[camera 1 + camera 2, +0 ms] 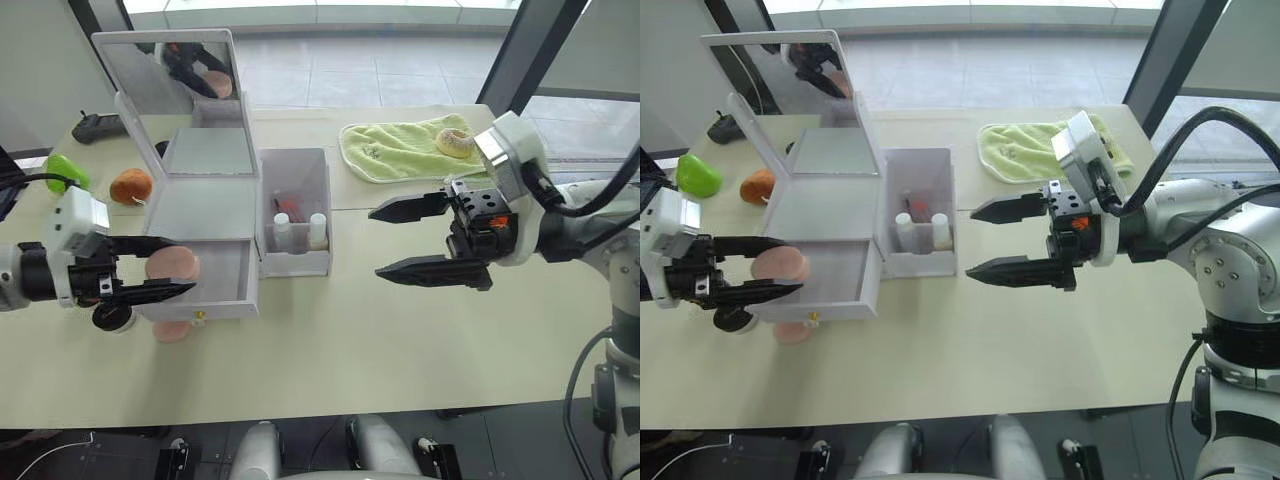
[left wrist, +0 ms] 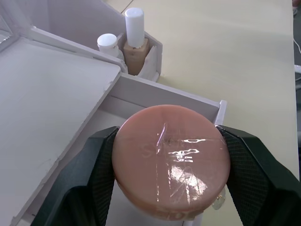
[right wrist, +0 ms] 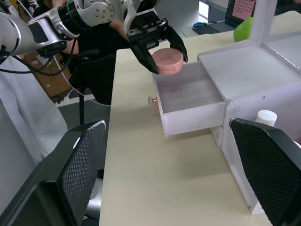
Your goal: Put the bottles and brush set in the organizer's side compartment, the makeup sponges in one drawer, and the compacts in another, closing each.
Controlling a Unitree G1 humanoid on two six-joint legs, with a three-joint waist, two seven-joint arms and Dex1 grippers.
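My left gripper (image 1: 185, 265) is shut on a round peach-pink compact, holding it over the front of the organizer's (image 1: 200, 200) pulled-out drawer (image 1: 222, 282). A second compact (image 1: 172, 331) lies on the table just in front of that drawer. A black compact (image 1: 110, 317) sits partly hidden under the left gripper. Both white-capped bottles (image 1: 282, 232) (image 1: 318, 230) stand in the side compartment (image 1: 295, 260), with the pink brush set (image 1: 290, 206) behind them. My right gripper (image 1: 375, 243) hangs open and holds nothing, to the right of the side compartment.
A green towel (image 1: 400, 150) with a ring-shaped pale object (image 1: 455, 141) lies at the back right. Left of the organizer are an orange fruit-shaped object (image 1: 130, 185), a green object (image 1: 65, 170) and a black device (image 1: 97, 126). The lid mirror (image 1: 170, 75) stands upright.
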